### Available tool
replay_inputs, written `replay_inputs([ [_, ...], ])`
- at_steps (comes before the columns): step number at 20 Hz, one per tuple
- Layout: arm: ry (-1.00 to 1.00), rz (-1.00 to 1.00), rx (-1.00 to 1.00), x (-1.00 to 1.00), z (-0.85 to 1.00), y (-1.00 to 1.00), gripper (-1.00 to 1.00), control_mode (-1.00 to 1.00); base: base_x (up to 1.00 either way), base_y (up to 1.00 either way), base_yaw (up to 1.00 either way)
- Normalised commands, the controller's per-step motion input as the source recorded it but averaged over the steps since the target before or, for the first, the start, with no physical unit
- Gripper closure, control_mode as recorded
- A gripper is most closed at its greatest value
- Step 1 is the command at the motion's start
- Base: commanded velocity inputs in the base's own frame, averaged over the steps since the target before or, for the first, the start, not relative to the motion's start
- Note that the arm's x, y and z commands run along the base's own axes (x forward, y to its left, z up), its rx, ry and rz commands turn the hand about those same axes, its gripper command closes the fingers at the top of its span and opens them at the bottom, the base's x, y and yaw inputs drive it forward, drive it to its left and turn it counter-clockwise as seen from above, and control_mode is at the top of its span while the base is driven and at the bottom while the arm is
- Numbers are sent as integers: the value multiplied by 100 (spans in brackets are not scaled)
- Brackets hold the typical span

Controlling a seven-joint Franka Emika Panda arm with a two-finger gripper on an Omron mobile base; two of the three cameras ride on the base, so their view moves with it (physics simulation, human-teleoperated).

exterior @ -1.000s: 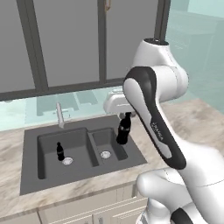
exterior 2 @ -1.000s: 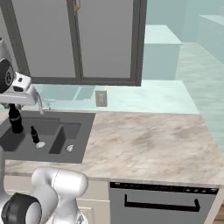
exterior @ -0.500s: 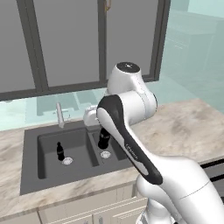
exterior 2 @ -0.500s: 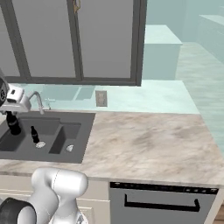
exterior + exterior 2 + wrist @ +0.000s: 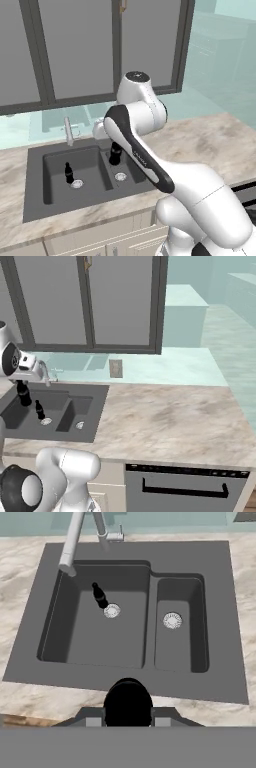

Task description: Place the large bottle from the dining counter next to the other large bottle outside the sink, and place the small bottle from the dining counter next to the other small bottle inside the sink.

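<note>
Large bottle (image 5: 115,153) held over sink (image 5: 32,192), labelled

The left base view looks from behind the arm, on its left side, forward and down; the sink (image 5: 80,172) lies in the lower left of the frame and the faucet (image 5: 68,131) stands above it. The right base view looks from the other side and is farther off; the same sink (image 5: 52,413) sits at the middle left edge, with the counter (image 5: 170,423) across the center. The hand view looks almost straight down from close above the sink (image 5: 135,617), with both basins in the center. All 3 views share the sink.
</note>
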Motion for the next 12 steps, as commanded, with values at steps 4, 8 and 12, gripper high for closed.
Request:
replay_inputs([
  [4, 5, 0, 0, 13, -30, 0, 100, -100, 0, 0, 0],
  [8, 0, 0, 0, 2, -39, 0, 100, -100, 0, 0, 0],
  [12, -1, 0, 0, 3, -43, 0, 100, -100, 0, 0, 0],
])
